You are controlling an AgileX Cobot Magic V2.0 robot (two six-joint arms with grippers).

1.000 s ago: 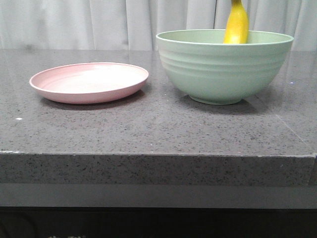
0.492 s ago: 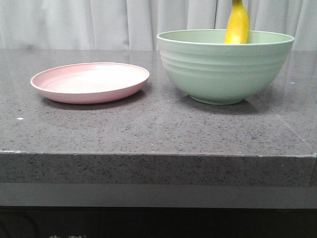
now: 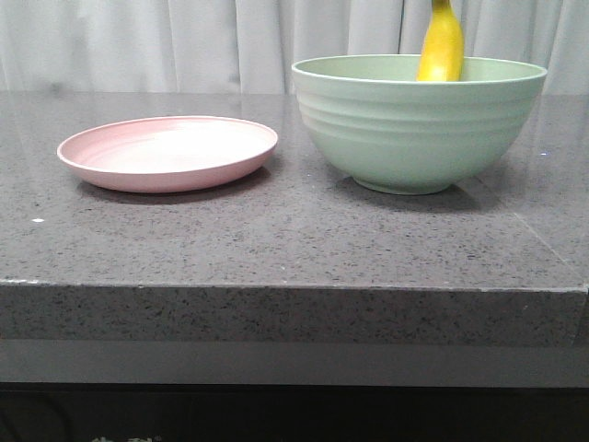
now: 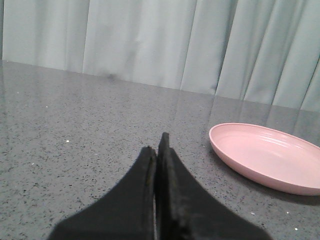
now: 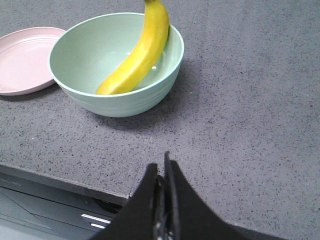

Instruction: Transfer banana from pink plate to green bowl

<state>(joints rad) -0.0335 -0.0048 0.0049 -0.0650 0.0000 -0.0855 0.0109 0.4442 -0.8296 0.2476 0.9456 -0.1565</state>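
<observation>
On the speckled dark grey stone worktop (image 3: 276, 249), the shallow round pale pink plate (image 3: 167, 152) lies bare, and just beside it stands the deep ridged mint-green bowl (image 3: 419, 124). The curved bright yellow banana (image 5: 140, 50) is inside that bowl, one end low on the near inner wall and the other leaning up over the far rim, so it sits propped at a slant, not flat. Neither gripper touches it. The right gripper (image 5: 162, 172) is well apart from the bowl, out over the worktop's front edge, its black fingers pressed together on nothing. The left gripper (image 4: 157, 155) is likewise pressed together and empty, low over bare worktop with the plate near.

Judging from this, the transfer itself looks done and the step in hand is the pull-away. Little is called for next beyond parking both arms clear; the one worry is whether the leaning banana might tip out if the bowl were knocked.
</observation>
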